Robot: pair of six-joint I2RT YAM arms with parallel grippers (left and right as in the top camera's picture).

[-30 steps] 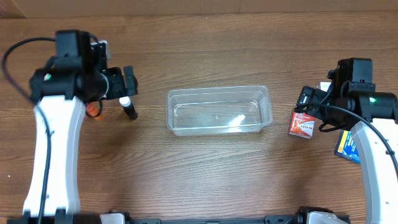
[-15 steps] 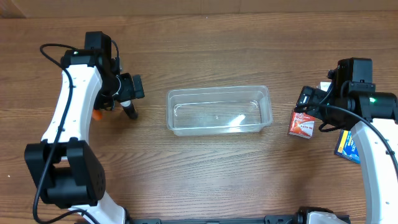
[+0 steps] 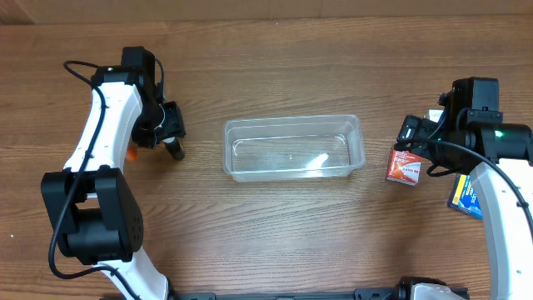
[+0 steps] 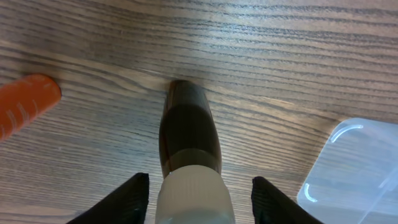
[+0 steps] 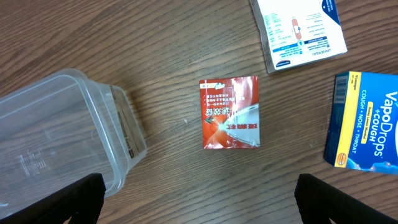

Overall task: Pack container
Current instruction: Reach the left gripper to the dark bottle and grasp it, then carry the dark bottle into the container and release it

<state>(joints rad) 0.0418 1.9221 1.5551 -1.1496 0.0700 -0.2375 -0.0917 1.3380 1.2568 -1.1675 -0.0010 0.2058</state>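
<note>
Wooden surface (image 3: 275,225), clear container (image 3: 291,148) sitting dead centre, nothing in it. My left jaws are spread, straddling the dark bottle (image 4: 186,134) without touching. I'd centre on its body before squeezing, so it doesn't tip. Right jaws hang released above the red packet (image 5: 229,113).

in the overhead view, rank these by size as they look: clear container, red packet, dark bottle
1. clear container
2. red packet
3. dark bottle, partly hidden but still plainly the smallest
</note>
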